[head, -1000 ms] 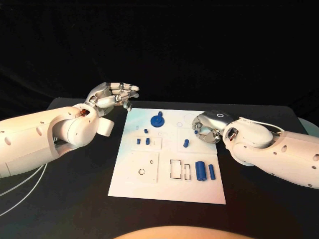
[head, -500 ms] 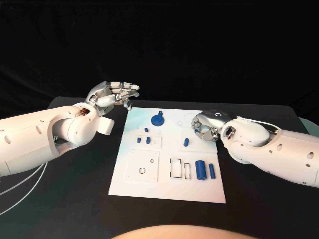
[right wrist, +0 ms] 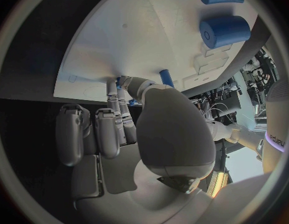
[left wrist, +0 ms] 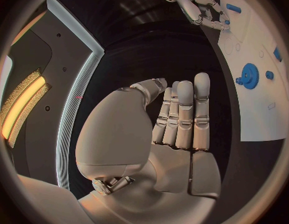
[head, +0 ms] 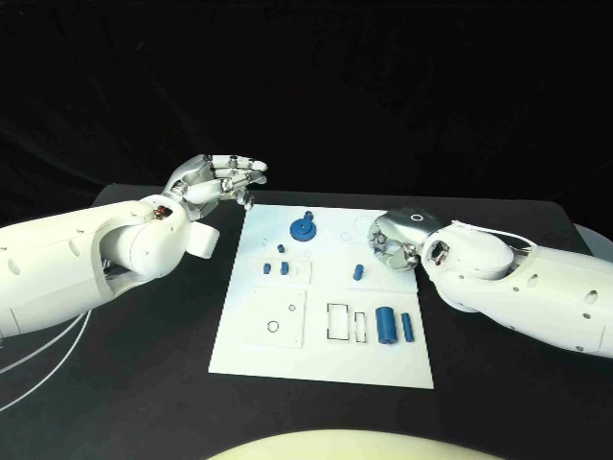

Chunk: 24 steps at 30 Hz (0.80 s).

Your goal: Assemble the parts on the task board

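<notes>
The white task board (head: 328, 316) lies in the middle of the table. A blue gear (head: 304, 230) stands near its far edge, small blue pegs (head: 275, 269) lie left of centre, and a thick blue cylinder (head: 385, 325) with a slimmer one (head: 407, 327) lies at the right. My right hand (head: 397, 240) is low over the board's right edge, its fingertips (right wrist: 121, 84) close to a small blue part (right wrist: 122, 78), beside an upright blue peg (right wrist: 166, 77). My left hand (head: 221, 179) hovers off the board's far left corner, fingers straight, holding nothing.
Black table (head: 141, 383) surrounds the board. In the left wrist view the gear (left wrist: 250, 75) and my right hand (left wrist: 197, 5) are seen across the board (left wrist: 259, 114). The two cylinders (right wrist: 225, 31) lie nearer to me than my right hand's fingers.
My right hand has stayed in place. The left hand has stayed in place.
</notes>
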Tool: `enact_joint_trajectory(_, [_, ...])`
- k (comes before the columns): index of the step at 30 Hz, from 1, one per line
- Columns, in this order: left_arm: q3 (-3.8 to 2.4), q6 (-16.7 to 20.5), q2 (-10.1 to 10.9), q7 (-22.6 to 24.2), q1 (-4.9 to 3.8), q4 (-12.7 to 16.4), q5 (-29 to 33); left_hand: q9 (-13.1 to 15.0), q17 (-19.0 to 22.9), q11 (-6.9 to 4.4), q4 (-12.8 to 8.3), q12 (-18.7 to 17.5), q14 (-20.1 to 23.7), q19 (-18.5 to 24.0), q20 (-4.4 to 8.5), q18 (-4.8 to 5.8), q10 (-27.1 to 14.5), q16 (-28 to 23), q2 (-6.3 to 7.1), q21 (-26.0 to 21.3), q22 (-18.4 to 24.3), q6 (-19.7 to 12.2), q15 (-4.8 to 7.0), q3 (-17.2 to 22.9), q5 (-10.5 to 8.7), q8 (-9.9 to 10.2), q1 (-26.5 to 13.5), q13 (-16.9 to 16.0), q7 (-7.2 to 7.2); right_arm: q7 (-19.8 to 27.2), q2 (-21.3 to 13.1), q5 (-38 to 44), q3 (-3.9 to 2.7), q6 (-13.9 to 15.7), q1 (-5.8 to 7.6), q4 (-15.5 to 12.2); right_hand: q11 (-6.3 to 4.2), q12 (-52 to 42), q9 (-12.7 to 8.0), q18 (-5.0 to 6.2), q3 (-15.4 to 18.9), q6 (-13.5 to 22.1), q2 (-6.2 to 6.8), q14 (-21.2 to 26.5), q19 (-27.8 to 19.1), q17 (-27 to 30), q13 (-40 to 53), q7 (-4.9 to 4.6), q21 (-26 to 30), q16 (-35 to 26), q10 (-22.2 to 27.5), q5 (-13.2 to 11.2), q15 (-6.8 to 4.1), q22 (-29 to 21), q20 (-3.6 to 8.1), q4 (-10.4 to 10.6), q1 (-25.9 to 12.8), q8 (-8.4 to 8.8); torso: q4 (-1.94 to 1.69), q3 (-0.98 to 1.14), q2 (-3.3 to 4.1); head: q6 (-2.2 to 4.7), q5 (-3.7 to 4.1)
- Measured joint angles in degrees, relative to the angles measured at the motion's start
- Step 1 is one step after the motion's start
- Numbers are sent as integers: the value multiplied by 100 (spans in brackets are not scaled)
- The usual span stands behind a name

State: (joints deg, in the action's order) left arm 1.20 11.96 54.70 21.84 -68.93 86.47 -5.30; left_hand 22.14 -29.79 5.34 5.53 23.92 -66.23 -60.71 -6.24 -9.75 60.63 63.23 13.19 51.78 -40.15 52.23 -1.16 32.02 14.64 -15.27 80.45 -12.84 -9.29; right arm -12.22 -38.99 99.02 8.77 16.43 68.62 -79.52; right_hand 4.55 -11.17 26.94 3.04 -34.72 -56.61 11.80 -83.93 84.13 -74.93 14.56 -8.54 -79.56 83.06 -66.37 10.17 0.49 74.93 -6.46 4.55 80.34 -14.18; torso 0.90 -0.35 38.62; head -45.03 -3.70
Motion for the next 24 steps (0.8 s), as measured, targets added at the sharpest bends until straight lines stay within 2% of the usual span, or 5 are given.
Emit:
enact_joint_trajectory(3, [0,0,4,-11,0,2,1,0,0,0,0,0,0,0,0,0,-5,0,-24,0,0,0,0,0,0,0,24,0,0,-41,7,68,-7,-51,0,-13,-26,2,14,-19,-21,-57,-37,-21,-22,0,18,20,-136,0,-28,-10,-21,0,22,-55,5,-44,0,0,-1,-5,8])
enact_joint_trajectory(10, [0,0,11,-33,0,18,3,0,7,11,0,25,0,0,0,1,-55,0,-29,1,7,-21,0,0,0,0,29,-7,-21,-147,20,253,-14,-165,3,-54,-6,-9,42,-19,-45,-153,-127,1,-1,0,23,54,-282,-1,-49,-23,-43,-1,43,-141,20,-83,3,-1,-3,-13,16])
enact_joint_trajectory(12, [0,0,13,-40,0,23,3,0,7,19,0,25,0,0,0,0,-64,0,-29,2,7,-21,0,0,0,0,29,-7,-21,-175,22,305,-14,-177,2,-67,-6,-9,46,-92,-45,-162,-142,-12,-21,1,23,45,-310,-1,-49,-31,-56,-1,63,-141,19,-83,4,-1,-3,-14,12])
enact_joint_trajectory(24, [0,-1,23,-76,0,48,4,-6,14,19,-16,25,0,0,0,1,-105,0,-29,-19,15,-42,0,-16,0,0,29,-12,-42,-312,-45,479,7,-46,-34,-186,14,2,55,-92,-45,-173,-156,-19,-22,2,23,57,-426,-1,-69,-41,-63,-2,63,-141,20,-75,1,2,-3,-8,7])
